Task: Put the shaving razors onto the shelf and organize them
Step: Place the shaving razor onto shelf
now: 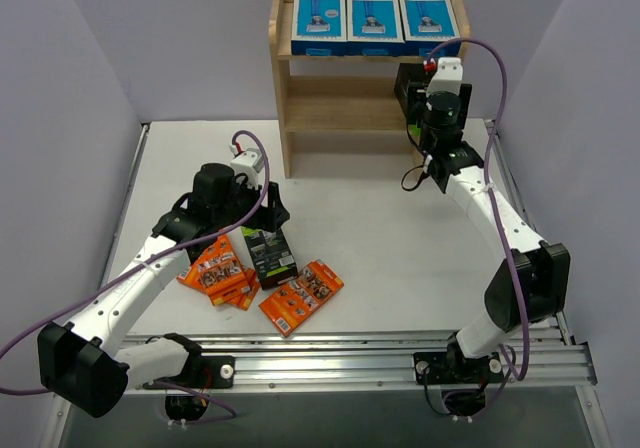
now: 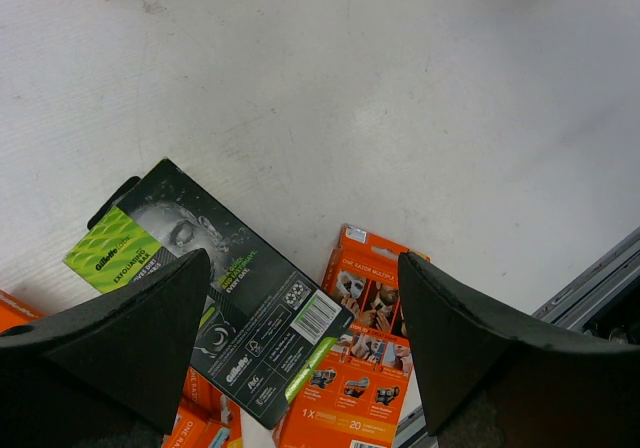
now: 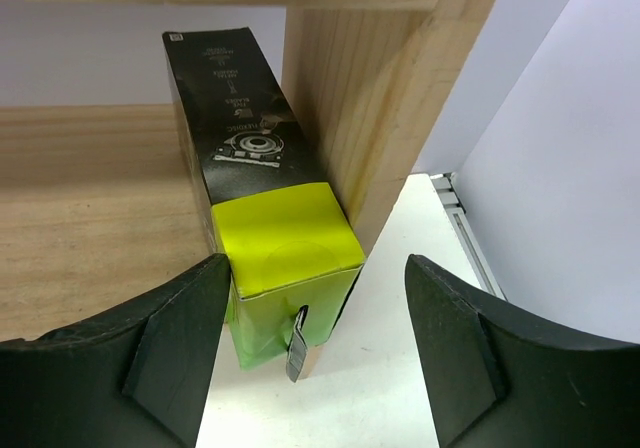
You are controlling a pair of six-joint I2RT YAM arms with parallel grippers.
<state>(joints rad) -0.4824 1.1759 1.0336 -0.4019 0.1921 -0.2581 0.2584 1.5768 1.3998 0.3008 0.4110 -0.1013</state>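
On the shelf's (image 3: 370,98) middle tier stood a black-and-green box (image 3: 270,198).
We saw the right pincer (image 3: 318,268) open astride it, the left pincer (image 2: 302,268) gaping empty above orange packs (image 2: 360,368) on the bench (image 2: 400,88).

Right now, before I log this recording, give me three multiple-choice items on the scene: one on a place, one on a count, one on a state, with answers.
1. Where does the black-and-green box on the shelf stand?
A) top tier, middle
B) tier just below the top, right end
C) tier just below the top, left end

2. How many blue-and-white boxes are on the top tier?
A) two
B) three
C) four

3. The left gripper is:
A) shut on a box
B) shut and empty
C) open and empty

Answers:
1 B, it stands against the right side panel, under the top board.
2 B, three stand side by side.
3 C, its jaws stand wide apart and grip nothing.
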